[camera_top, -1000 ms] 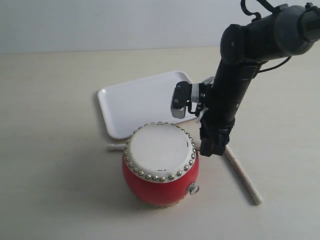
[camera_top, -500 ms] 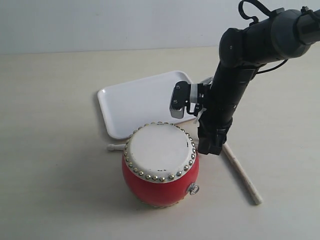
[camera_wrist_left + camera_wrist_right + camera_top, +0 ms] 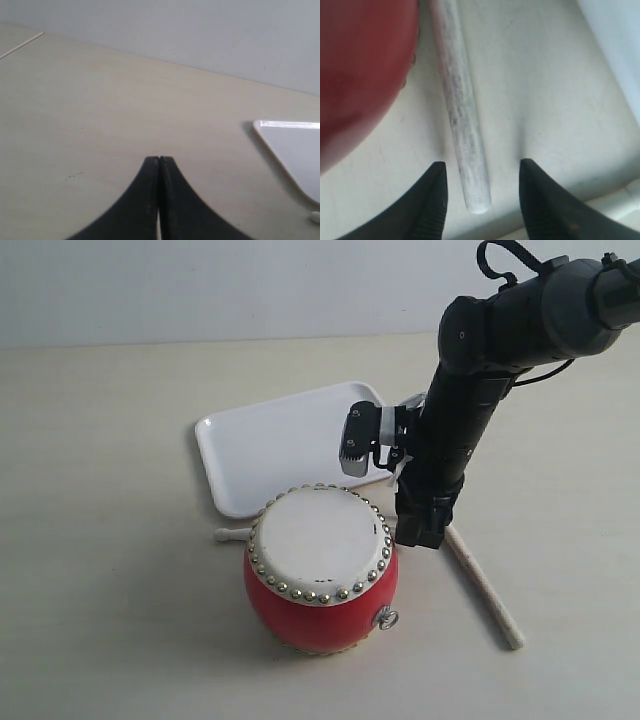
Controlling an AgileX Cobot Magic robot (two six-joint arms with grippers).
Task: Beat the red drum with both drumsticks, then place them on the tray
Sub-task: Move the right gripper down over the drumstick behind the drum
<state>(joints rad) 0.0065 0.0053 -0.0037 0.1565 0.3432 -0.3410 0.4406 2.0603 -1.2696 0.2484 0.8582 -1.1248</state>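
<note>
The red drum (image 3: 318,605) stands upright in front of the white tray (image 3: 270,440). One drumstick (image 3: 487,590) lies flat on the table to the right of the drum. The rounded tip of the other drumstick (image 3: 232,534) pokes out from behind the drum on the left. My right gripper (image 3: 420,536) points down beside the drum, low over the near stick's end. In the right wrist view the right gripper (image 3: 482,165) is open, its fingers on either side of the drumstick (image 3: 462,125) without touching it, next to the red drum (image 3: 360,65). My left gripper (image 3: 159,159) is shut and empty over bare table.
The left wrist view shows a corner of the tray (image 3: 295,145) and a small white stick tip (image 3: 315,216) at its edge. A pale rod-like piece (image 3: 620,202) lies just beyond my right finger. The tray's rim (image 3: 615,45) is close to the gripper.
The right arm has shifted very slightly near the drum. The sticks, the drum and the tray have not moved.
</note>
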